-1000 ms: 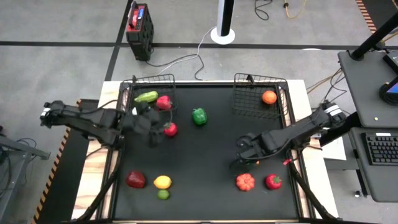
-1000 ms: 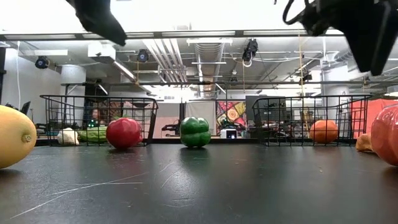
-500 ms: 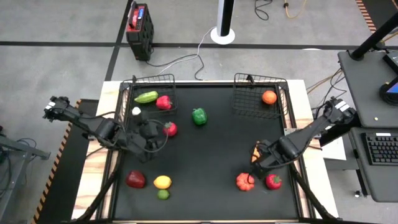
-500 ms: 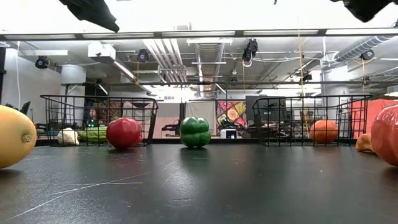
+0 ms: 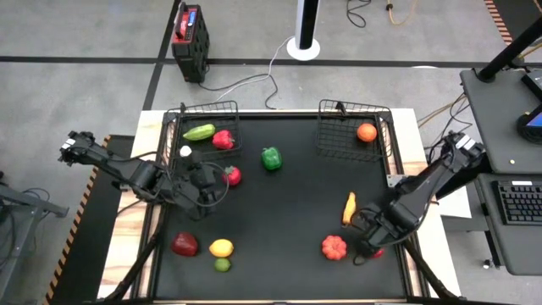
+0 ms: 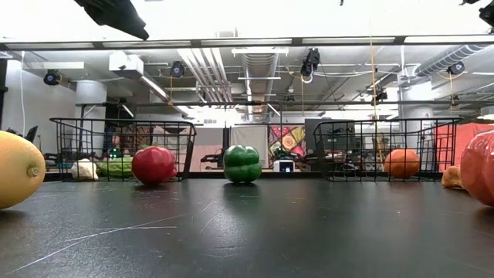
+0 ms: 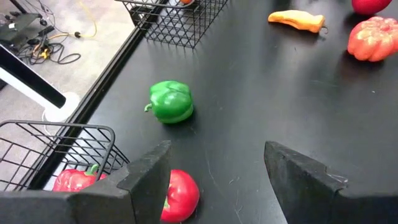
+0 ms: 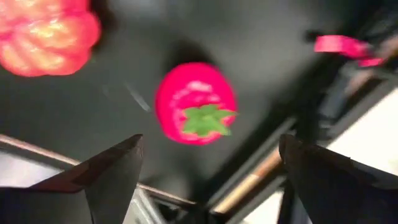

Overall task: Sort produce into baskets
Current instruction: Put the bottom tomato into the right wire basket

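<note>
Two wire baskets sit at the far edge of the black table (image 5: 288, 203) in the high view: the left basket (image 5: 201, 114) holds a green vegetable (image 5: 199, 131), a red pepper (image 5: 223, 139) and a small white piece (image 5: 185, 152), the right basket (image 5: 354, 112) an orange (image 5: 366, 132). A green pepper (image 5: 271, 158) lies between them. The left gripper (image 5: 207, 180) hangs just beside a red tomato (image 5: 232, 175); the right gripper (image 5: 370, 244) covers most of the strawberry near an orange-red pumpkin (image 5: 334, 247), with a carrot (image 5: 349, 208) nearby. A dark red apple (image 5: 185, 244), lemon (image 5: 221, 247) and lime (image 5: 222, 265) lie at the near left.

Level with the table, the lemon (image 6: 17, 168) and the pumpkin (image 6: 480, 166) are cut off at the edges, and only dark scraps of both arms show at top.

From the left wrist, its fingers (image 7: 146, 171) stand spread, the tomato (image 7: 180, 194) partly hidden behind one.

From the right wrist, spread fingers (image 8: 115, 168) flank the blurred strawberry (image 8: 196, 102) without touching.
</note>
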